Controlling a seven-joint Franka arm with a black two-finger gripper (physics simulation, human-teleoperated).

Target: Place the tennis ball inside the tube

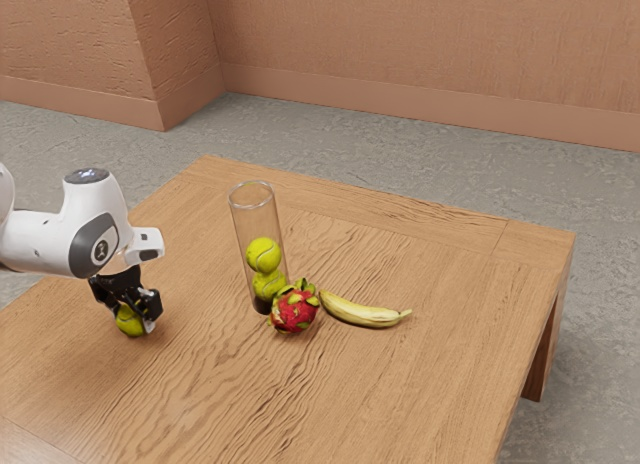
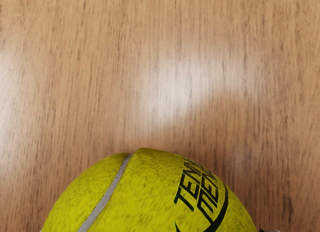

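Gripping tennis ball (image 1: 129, 323) low by table (image 1: 400, 404): pincer (image 1: 137, 323) looks closed on it from both sides. Tube (image 1: 241, 221) stands upright, well apart from pincer, two balls (image 1: 263, 255) inside; dragon fruit (image 1: 294, 311) beside its base, on side away from pincer. Main risk: lifting too little, so ball knocks tube wall and topples it. Off-centre release could bounce ball off rim; weak hold could drop it midway.

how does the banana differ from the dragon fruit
The banana is mostly yellow, while the dragon fruit is red with greenish scales. The banana is long and curved; the dragon fruit is stout and rounded. The dragon fruit sits nearer the clear tube than the banana does. Both rest on the wooden table.
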